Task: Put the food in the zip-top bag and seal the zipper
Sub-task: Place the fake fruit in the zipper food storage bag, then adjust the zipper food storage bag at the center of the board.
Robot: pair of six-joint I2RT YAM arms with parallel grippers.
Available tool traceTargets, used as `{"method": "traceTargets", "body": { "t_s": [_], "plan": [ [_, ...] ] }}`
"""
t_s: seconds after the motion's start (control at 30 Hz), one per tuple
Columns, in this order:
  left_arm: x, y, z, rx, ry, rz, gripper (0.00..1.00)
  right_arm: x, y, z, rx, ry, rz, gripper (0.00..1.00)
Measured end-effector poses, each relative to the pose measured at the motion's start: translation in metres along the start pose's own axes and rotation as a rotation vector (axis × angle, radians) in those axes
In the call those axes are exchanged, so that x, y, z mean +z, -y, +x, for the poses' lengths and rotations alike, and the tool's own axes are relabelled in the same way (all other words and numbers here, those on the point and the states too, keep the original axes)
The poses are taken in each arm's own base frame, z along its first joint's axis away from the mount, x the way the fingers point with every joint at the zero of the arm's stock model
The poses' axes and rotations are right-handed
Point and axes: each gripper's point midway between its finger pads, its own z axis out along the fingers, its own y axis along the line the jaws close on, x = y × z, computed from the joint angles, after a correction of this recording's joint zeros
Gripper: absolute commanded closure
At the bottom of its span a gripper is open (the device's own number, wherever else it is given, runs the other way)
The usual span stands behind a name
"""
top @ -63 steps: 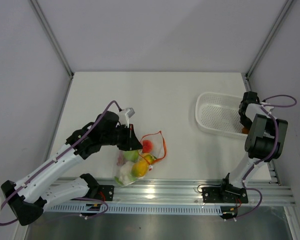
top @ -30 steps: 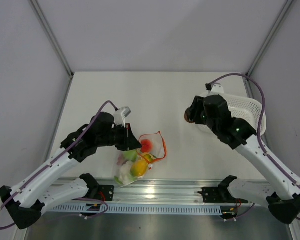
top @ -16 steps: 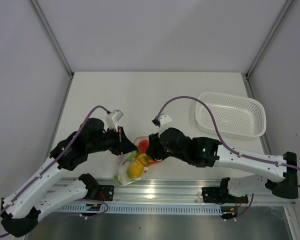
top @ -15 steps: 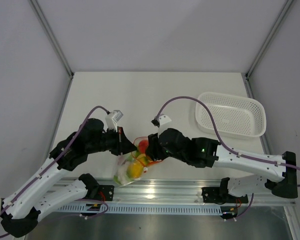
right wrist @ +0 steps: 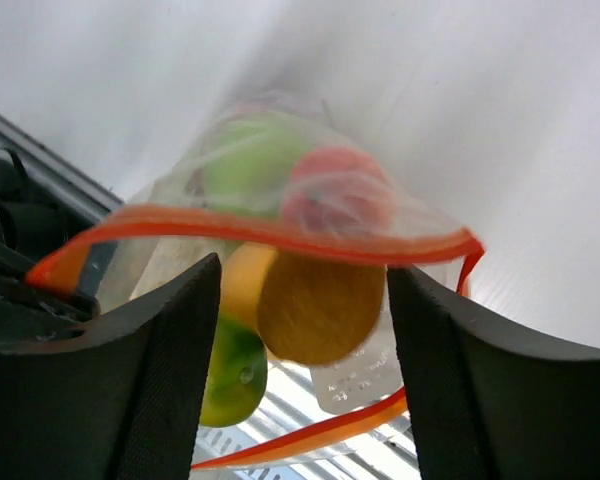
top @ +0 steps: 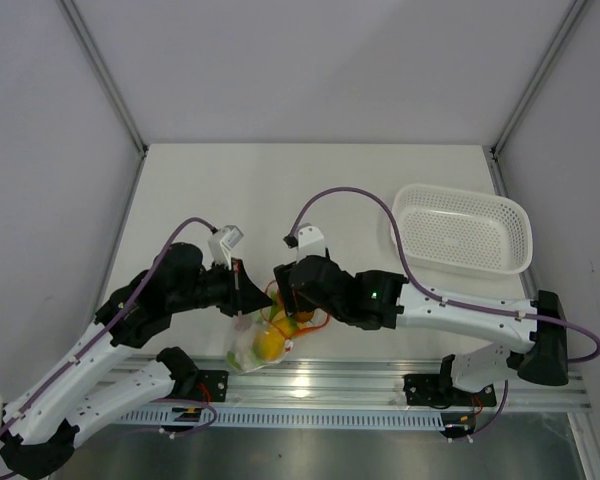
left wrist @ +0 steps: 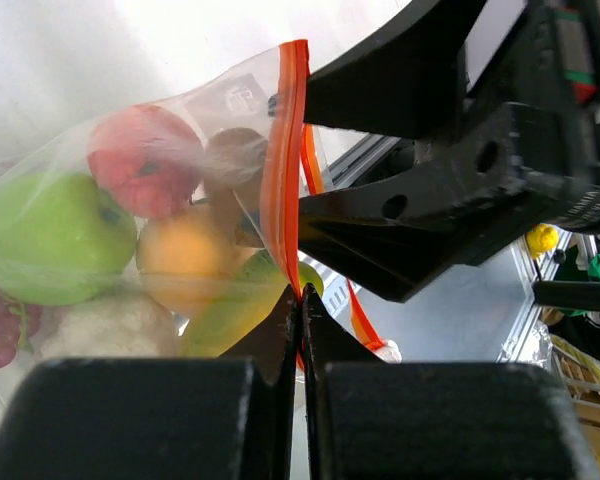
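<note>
Your left claw [left wrist: 300, 300] is pressed flat together on the zipper [left wrist: 283, 170]. It pinches 1 lip of the zip-top bag [left wrist: 100, 230] and pulls it away from the other lip, so the mouth gapes toward the right arm. That grip is why the bag holds a shape at all; crinkly film like this would likely slump shut without it.

The bag sits at the near edge of the desk [top: 310, 190], left of the middle. Whether its bottom rests on the desk or hangs free, I cannot tell.

Through the film you see the food already inside: a green piece [left wrist: 45, 235], a red piece [left wrist: 140, 160], an orange piece [left wrist: 185, 255] and a whitish piece [left wrist: 110, 325].

Your right claw [right wrist: 302, 290] stands wide, its 2 fingers straddling the mouth. A dull orange piece [right wrist: 320, 305] lies between them, framed by the 2 zipper lips, and the left finger is clear of it. I judge it to be released into the opening, not gripped (contact on the right side is too close to call).

The white basket [top: 460, 230] sits by the desk's right edge, and I see no food in it. So loading looks done, and sealing is the part left.

Draw the right claw straight back, since a finger could snag the upper lip and tug it from your left claw.
</note>
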Motion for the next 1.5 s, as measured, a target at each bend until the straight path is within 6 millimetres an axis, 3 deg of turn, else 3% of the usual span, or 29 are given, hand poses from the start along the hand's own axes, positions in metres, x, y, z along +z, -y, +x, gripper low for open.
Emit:
{"method": "traceTargets", "body": {
  "t_s": [0.03,0.07,0.1,0.27,0.4,0.47,0.57,0.67,0.77,0.87,1.07,1.2,1.5],
  "plan": [
    [0.0,0.0,0.0,-0.001,0.001,0.001,0.99,-0.001,0.0,-0.004,-0.003,0.008,0.013,0.27],
    [0.0,0.001,-0.001,-0.002,0.004,0.004,0.99,-0.002,-0.001,-0.008,-0.005,0.014,0.022,0.05],
    [0.0,0.002,-0.001,-0.004,0.004,0.006,0.99,-0.006,0.0,-0.012,-0.003,0.019,0.036,0.01],
    [0.004,0.005,-0.004,-0.003,0.005,0.021,0.99,-0.037,0.001,-0.037,-0.026,0.06,0.094,0.01],
    [0.01,0.006,-0.006,-0.003,-0.001,0.029,0.99,-0.06,0.009,-0.042,-0.034,0.064,0.137,0.01],
    [0.013,0.005,-0.007,-0.005,-0.006,0.025,0.99,-0.069,0.018,-0.035,0.0,0.047,0.133,0.01],
    [0.016,0.005,-0.009,-0.005,-0.006,0.026,0.99,-0.078,0.042,-0.017,0.072,0.016,0.115,0.09],
    [0.018,0.006,-0.01,-0.005,-0.006,0.028,0.99,-0.094,0.063,0.015,0.167,-0.02,0.053,0.13],
    [0.022,0.007,-0.012,-0.006,-0.007,0.033,1.0,-0.111,0.047,0.032,0.219,-0.05,-0.076,0.13],
    [0.025,0.007,-0.013,-0.01,-0.01,0.035,1.0,-0.121,0.015,0.038,0.236,-0.075,-0.194,0.16],
    [0.026,0.009,-0.013,-0.011,-0.017,0.045,0.99,-0.107,-0.046,0.066,0.17,-0.167,-0.263,0.17],
    [0.025,0.01,-0.013,-0.01,-0.018,0.048,0.99,-0.096,-0.053,0.071,0.173,-0.168,-0.239,0.22],
    [0.022,0.012,-0.013,-0.005,-0.011,0.059,0.99,-0.086,-0.048,0.041,0.288,-0.082,-0.221,0.38]
  ]
}}
